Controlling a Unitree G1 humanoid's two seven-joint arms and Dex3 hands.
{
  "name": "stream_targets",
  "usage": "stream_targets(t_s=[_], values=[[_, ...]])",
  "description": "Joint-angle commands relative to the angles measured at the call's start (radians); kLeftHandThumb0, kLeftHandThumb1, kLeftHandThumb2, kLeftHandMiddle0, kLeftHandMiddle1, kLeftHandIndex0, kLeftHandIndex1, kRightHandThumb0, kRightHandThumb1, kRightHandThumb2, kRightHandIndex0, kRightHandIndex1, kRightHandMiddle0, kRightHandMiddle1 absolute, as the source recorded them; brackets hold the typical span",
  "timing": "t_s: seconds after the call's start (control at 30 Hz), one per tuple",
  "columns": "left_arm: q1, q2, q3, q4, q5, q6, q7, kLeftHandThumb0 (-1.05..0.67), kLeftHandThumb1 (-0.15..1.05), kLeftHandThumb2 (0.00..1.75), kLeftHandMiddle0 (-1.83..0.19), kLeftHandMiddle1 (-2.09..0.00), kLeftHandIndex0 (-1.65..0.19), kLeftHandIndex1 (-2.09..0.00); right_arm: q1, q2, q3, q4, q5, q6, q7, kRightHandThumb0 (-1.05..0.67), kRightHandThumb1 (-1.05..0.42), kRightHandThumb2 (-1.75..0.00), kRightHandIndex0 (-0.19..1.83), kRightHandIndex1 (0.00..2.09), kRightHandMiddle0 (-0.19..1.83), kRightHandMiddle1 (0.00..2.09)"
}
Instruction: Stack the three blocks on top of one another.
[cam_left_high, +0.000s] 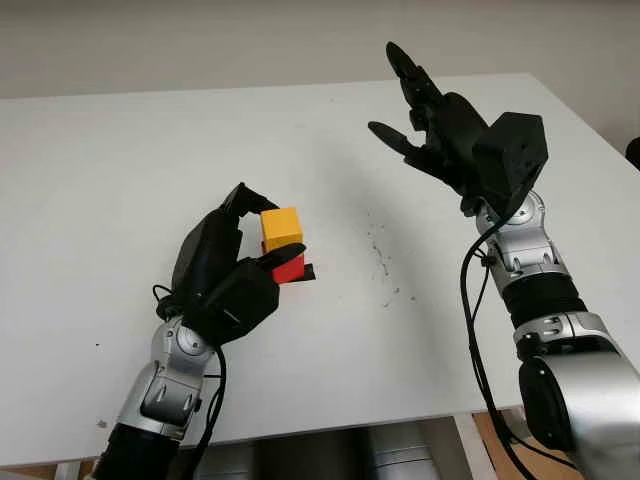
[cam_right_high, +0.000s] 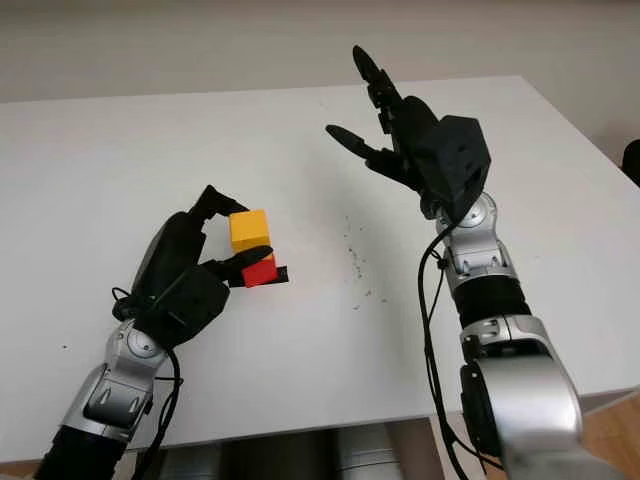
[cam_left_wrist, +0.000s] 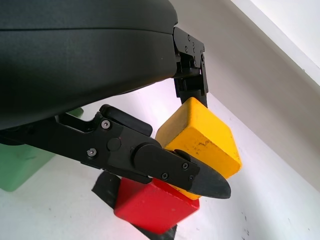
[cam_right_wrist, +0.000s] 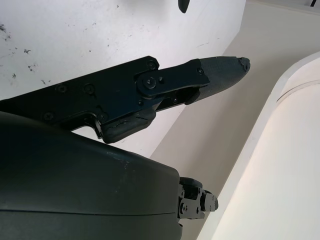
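While the left hand (cam_left_high: 240, 262) pinches the yellow block (cam_left_high: 281, 229) on the red block (cam_left_high: 289, 268) at mid-table, seemingly seated, the right hand (cam_left_high: 440, 120) hovers open, well apart. Next: release cleanly, then fetch the green block (cam_left_wrist: 20, 160) beside the stack.

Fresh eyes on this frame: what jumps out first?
The yellow block, pinched in the left hand and sitting atop the red block near the middle of the white table. Then the right hand, open and raised high over the table's far right side. In the left wrist view a green block stands on the table beside the stack.
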Motion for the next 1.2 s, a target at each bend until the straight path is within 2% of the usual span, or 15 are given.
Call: stream_targets(t_s=[0.0, 0.37, 0.73, 1.17], values=[[-0.009, 0.008, 0.002, 0.014, 0.015, 0.001, 0.015, -0.30, 1.04, 0.06, -0.15, -0.05, -0.33, -1.64, -0.001, 0.000, -0.001, -0.002, -0.003, -0.012, -0.006, -0.80, -1.05, -0.18, -0.17, 0.06, 0.00, 0.05], [-0.020, -0.007, 0.002, 0.024, 0.012, 0.006, 0.033, -0.29, 1.05, 0.06, -0.15, -0.06, -0.32, -1.61, 0.003, -0.002, 0.000, -0.009, -0.009, -0.008, -0.010, -0.80, -1.05, -0.18, -0.16, 0.06, 0.01, 0.06], [-0.015, -0.019, -0.005, 0.018, -0.037, 0.000, -0.007, -0.31, 1.05, 0.06, -0.14, -0.05, -0.34, -1.55, 0.004, 0.001, 0.000, -0.011, -0.006, -0.003, -0.010, -0.79, -1.05, -0.18, -0.17, 0.06, 0.00, 0.05], [-0.010, -0.023, -0.015, -0.004, -0.031, -0.001, -0.022, -0.33, 1.05, 0.07, -0.16, -0.06, -0.33, -1.59, 0.003, 0.001, 0.001, -0.003, -0.007, -0.016, -0.010, -0.79, -1.05, -0.18, -0.17, 0.05, 0.00, 0.05]])
